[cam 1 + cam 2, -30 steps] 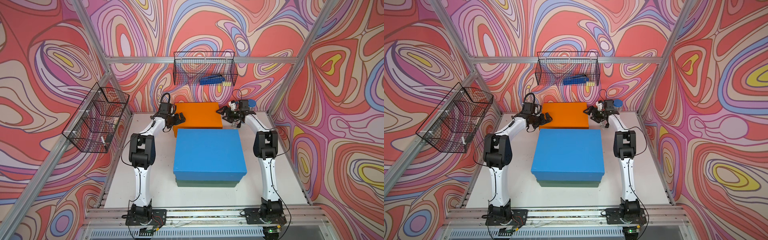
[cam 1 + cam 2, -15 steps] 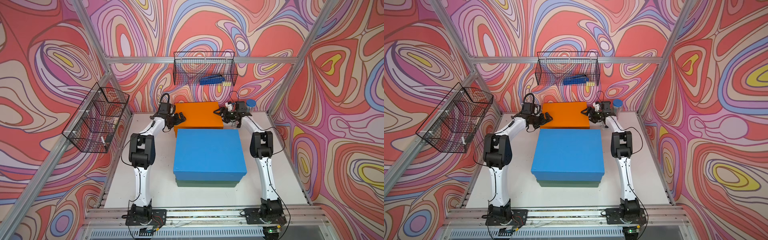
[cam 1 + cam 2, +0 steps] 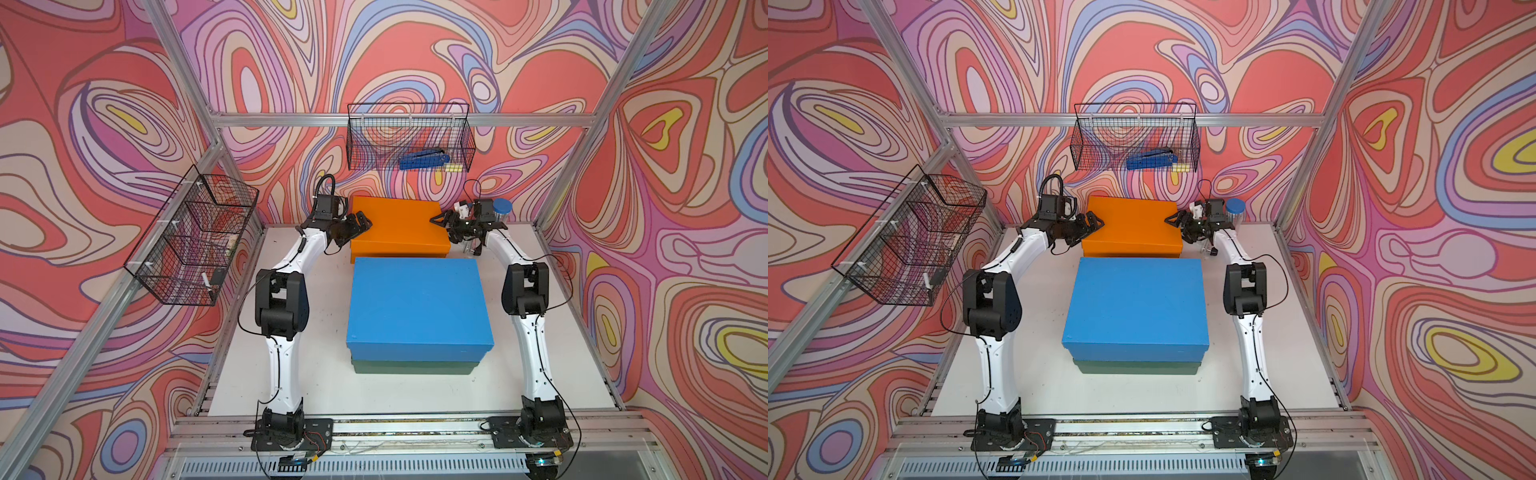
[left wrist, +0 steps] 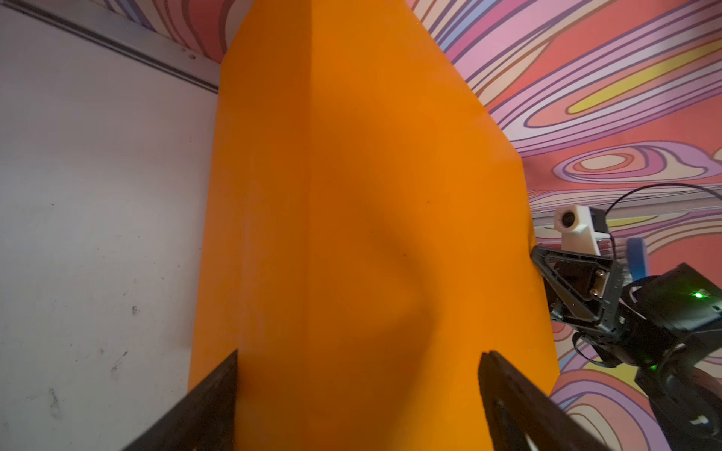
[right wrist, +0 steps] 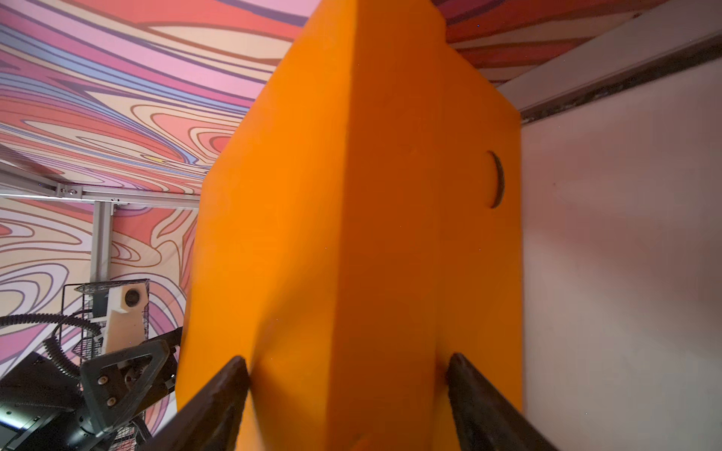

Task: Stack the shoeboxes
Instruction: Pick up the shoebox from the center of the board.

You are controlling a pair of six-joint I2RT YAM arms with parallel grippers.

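A white bench point(image 3: 291, 374) carries three shoeboxes between two robot arms. Near the middle of the bench, toward its front edge, the blue shoebox point(image 3: 417, 305) sits squarely on the dark green shoebox point(image 3: 415, 368), which shows only as a thin strip beneath it. The orange shoebox point(image 3: 397, 226) is alone along the back edge, its left end raised off the bench, just behind that pair, with its long axis parallel to the back edge.

Each arm is at one short end of the orange shoebox. The left end effector point(image 3: 360, 220) meets the end nearer the bench's left edge. The right end effector point(image 3: 436, 219) meets the opposite end. Neither arm is nearer, and the box lies straight between them.

In both wrist views the jaws are spread wide astride the box's upper end edge, with one finger over the lid and one against the end wall. The right arm's tips look to be against the cardboard. The left arm's stand wider. Whether either has a firm hold cannot be told.

The coming move probably turns on this: the stack lies directly toward the front edge from the orange shoebox, and its blue lid stands higher, so both ends would have to rise level before the box comes forward.
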